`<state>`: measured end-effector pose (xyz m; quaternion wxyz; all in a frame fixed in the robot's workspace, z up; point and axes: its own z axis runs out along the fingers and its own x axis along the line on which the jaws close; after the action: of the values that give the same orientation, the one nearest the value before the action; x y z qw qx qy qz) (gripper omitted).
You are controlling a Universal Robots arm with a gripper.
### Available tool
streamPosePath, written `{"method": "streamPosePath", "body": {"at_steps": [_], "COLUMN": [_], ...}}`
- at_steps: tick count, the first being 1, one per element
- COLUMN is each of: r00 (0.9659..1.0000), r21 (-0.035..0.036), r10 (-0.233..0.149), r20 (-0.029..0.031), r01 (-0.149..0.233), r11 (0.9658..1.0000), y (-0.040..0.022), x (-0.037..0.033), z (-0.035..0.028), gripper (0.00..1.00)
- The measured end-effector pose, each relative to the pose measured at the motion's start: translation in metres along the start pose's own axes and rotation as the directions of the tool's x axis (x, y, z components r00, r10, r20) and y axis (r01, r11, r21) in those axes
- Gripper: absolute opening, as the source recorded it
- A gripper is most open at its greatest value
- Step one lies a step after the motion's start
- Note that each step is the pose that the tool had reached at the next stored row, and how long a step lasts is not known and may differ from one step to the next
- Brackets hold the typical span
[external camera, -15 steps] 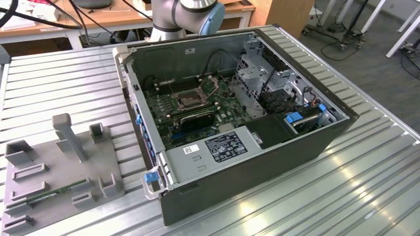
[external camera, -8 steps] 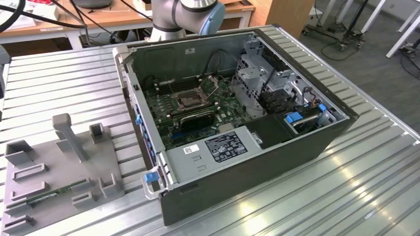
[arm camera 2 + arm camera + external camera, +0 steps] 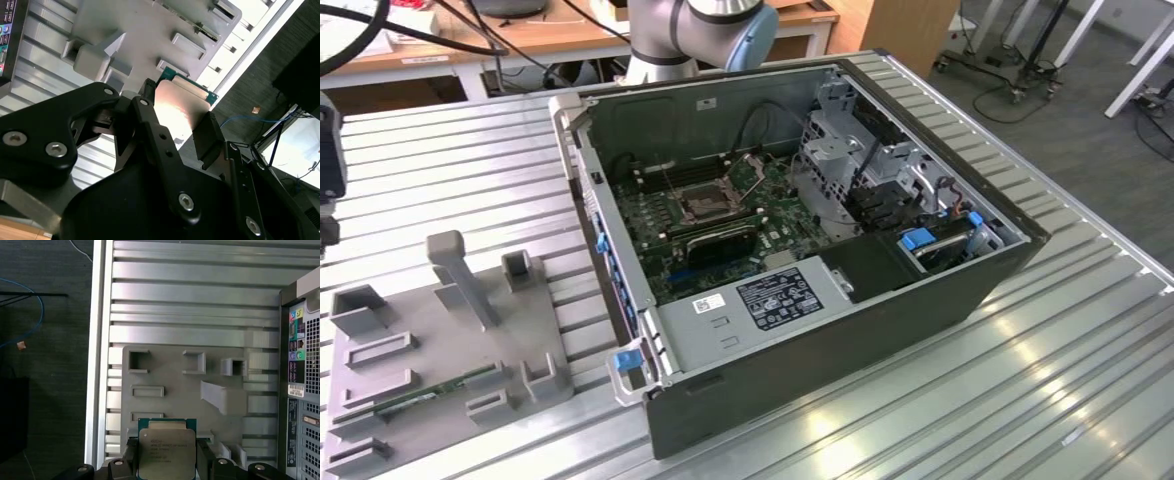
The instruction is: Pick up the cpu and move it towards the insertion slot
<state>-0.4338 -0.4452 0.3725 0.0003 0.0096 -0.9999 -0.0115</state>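
Clamping the silvery square cpu, my black claw hangs above grey tray, ribbed metal table and dark carpet

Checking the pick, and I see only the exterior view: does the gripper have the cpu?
Observer: Yes. In both wrist views the gripper is shut on the cpu, a finger on each of two opposite edges.
Operator: Which face shows?
Observer: Its silvery metal top faces the first wrist camera.
Operator: Where is it?
Observer: Over the grey tray, beside the computer case, away from the insertion slot.
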Motion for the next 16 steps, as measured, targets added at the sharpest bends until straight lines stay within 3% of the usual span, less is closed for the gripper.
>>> {"method": "streamPosePath", "body": {"at_steps": [16], "r00": [1.0000], "r21": [0.0000], "r10": [0.000], "r20": [0.0000], "r01": [0.000], "r11": [1.0000], "y": [-0.0005], "x": [-0.0247], "z": [0.0000], "gripper": [0.55]}}
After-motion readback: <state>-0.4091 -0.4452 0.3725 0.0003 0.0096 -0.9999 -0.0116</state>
